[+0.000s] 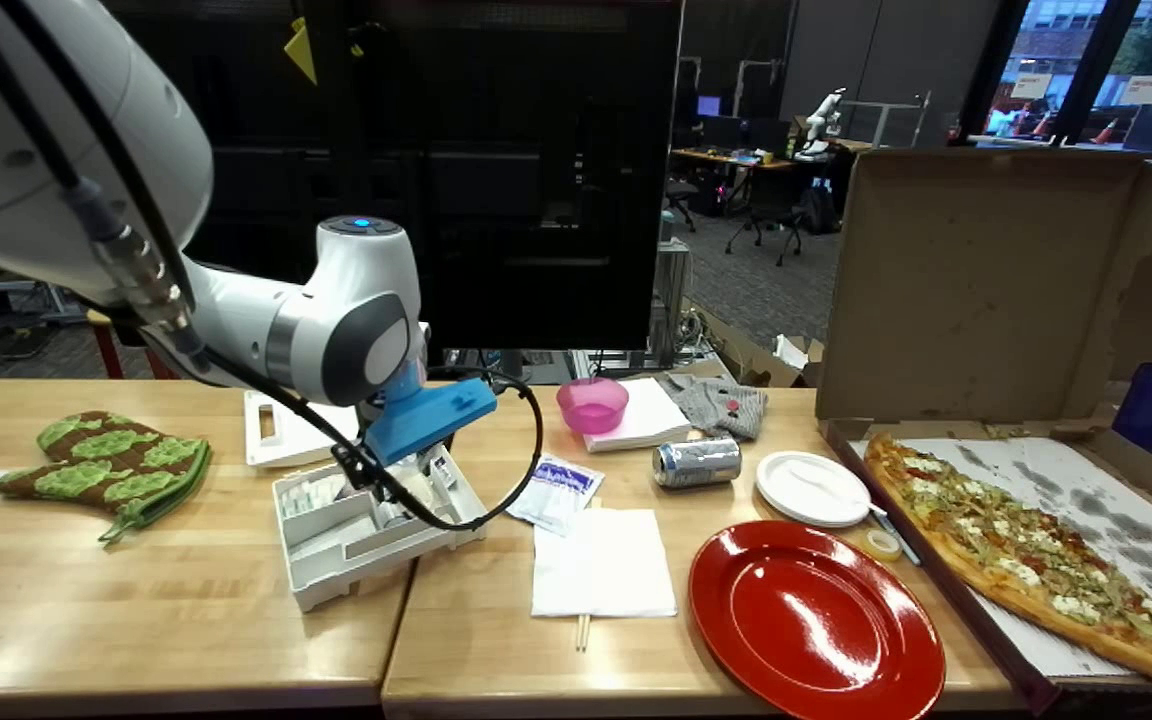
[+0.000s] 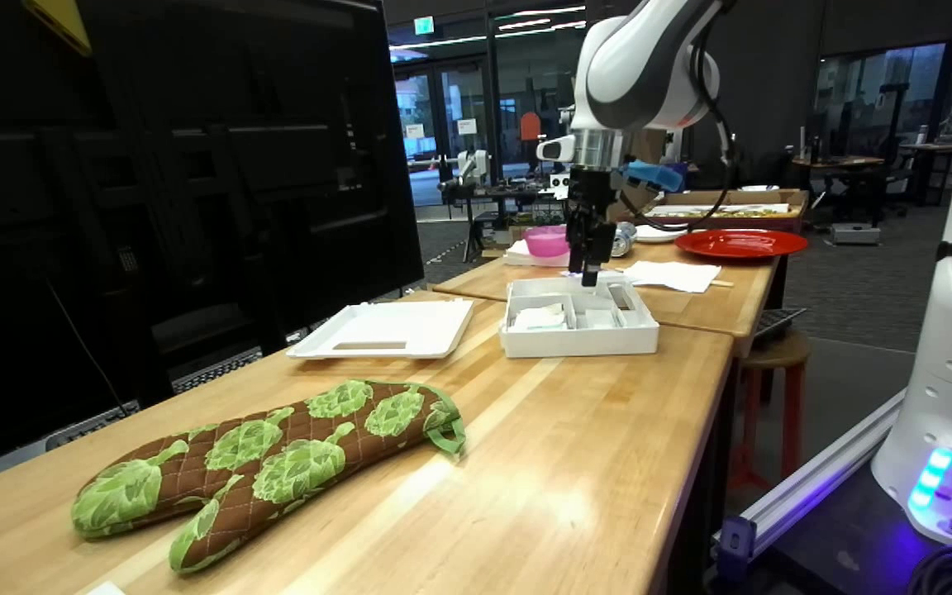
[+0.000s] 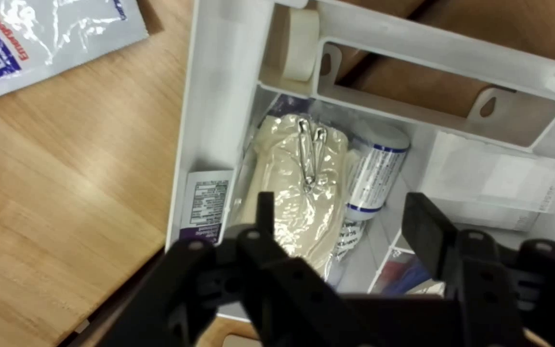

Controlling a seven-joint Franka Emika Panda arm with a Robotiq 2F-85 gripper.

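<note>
My gripper (image 3: 340, 205) hangs fingers-down over a white compartment box (image 2: 583, 340). Its black fingers (image 3: 427, 236) are apart with nothing gripped between them. Nearest below them, in the wrist view, are a cream pack (image 3: 301, 212) in clear plastic with safety pins on it and a white tube (image 3: 376, 176) with blue bands. A printed packet (image 3: 205, 202) stands in the slot at the left. White flat packets (image 3: 489, 178) fill a compartment at the right, and a tape roll (image 3: 301, 46) sits in a corner slot. In an exterior view the arm and a blue bracket (image 1: 431, 415) hide the fingertips.
A white lid (image 2: 402, 322) and a green-brown oven mitt (image 2: 278, 463) lie beside the box. Across the table are a silver packet (image 1: 556, 490), napkin (image 1: 601, 570), red plate (image 1: 816, 620), can (image 1: 696, 463), pink bowl (image 1: 592, 405) and open pizza box (image 1: 986, 300). A cable loops beside the wrist.
</note>
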